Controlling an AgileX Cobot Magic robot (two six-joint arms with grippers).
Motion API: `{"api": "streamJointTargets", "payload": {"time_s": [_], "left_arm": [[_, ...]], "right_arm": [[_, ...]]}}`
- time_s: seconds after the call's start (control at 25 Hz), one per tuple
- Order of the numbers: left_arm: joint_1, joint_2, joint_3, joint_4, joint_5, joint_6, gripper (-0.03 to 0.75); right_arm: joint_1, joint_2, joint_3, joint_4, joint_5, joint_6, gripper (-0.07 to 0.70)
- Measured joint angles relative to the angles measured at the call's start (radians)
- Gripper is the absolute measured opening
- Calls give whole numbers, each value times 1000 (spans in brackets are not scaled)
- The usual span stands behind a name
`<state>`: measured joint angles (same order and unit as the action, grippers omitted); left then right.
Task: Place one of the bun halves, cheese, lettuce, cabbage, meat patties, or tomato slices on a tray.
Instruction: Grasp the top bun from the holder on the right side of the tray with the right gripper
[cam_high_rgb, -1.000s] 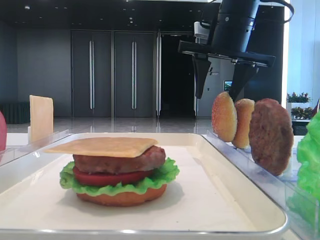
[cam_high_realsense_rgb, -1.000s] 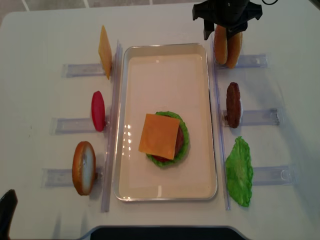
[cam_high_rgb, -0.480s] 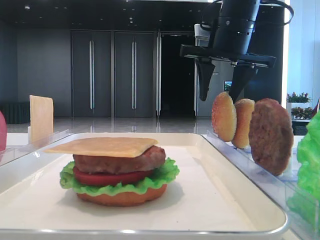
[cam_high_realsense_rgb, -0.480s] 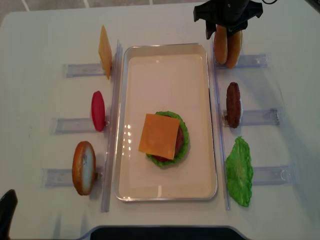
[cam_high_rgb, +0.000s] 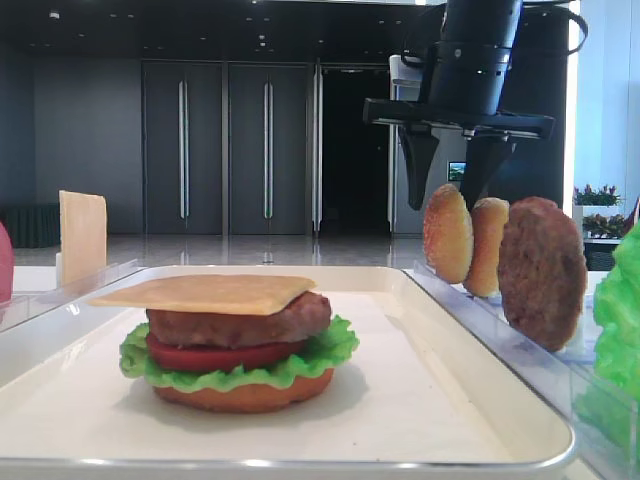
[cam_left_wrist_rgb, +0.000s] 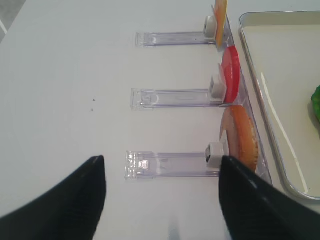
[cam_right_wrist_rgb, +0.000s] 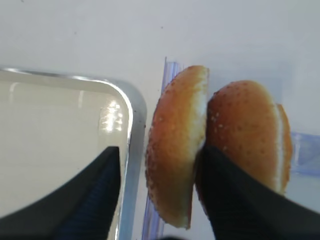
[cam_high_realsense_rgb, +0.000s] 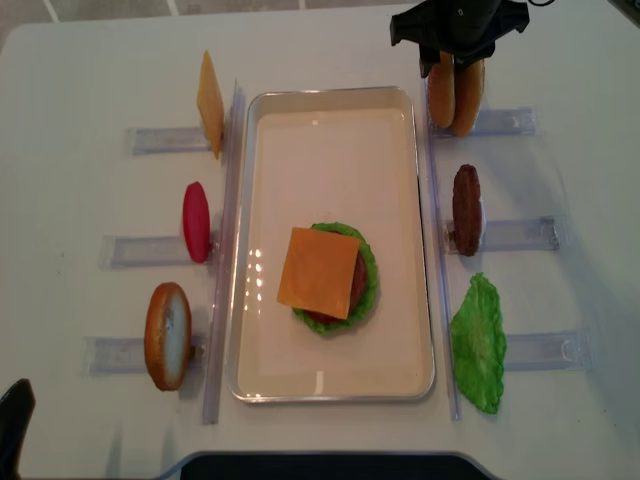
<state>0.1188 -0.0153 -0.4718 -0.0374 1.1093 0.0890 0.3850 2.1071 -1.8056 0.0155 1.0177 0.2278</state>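
Note:
Two seeded bun halves stand on edge in the back right rack. My right gripper (cam_right_wrist_rgb: 160, 150) hangs over them, open, straddling the left bun half (cam_right_wrist_rgb: 175, 145). Its right finger (cam_right_wrist_rgb: 235, 200) sits wedged between this bun half and the other one (cam_right_wrist_rgb: 245, 130). The left finger (cam_right_wrist_rgb: 95, 195) is apart from the bun, over the white tray's rim (cam_right_wrist_rgb: 132, 105). From above, the right gripper (cam_high_realsense_rgb: 443, 62) covers the tops of the buns (cam_high_realsense_rgb: 452, 95). On the tray (cam_high_realsense_rgb: 330, 92) stands a stack topped with cheese (cam_high_realsense_rgb: 318, 272). My left gripper (cam_left_wrist_rgb: 160, 167) is open and holds nothing.
Clear racks flank the tray. The left ones hold a cheese slice (cam_high_realsense_rgb: 209, 102), a tomato slice (cam_high_realsense_rgb: 196, 222) and a bun half (cam_high_realsense_rgb: 167, 335). The right ones hold a meat patty (cam_high_realsense_rgb: 466, 208) and lettuce (cam_high_realsense_rgb: 479, 342).
The right gripper has come down slightly over the buns and its jaws have narrowed around the left bun half. The left arm has not moved.

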Motion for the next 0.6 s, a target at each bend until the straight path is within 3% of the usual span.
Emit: {"api": "streamJointTargets", "payload": {"time_s": [0.24, 0.44, 0.6], "left_arm": [[0, 0, 0, 0, 0, 0, 534], [0, 0, 0, 0, 0, 0, 534], [0, 0, 0, 0, 0, 0, 534]], "right_arm": [[0, 24, 0, 2, 6, -5, 372], [0, 24, -1, -8, 15, -5, 238], [0, 24, -1, -7, 17, -5, 236]]}}
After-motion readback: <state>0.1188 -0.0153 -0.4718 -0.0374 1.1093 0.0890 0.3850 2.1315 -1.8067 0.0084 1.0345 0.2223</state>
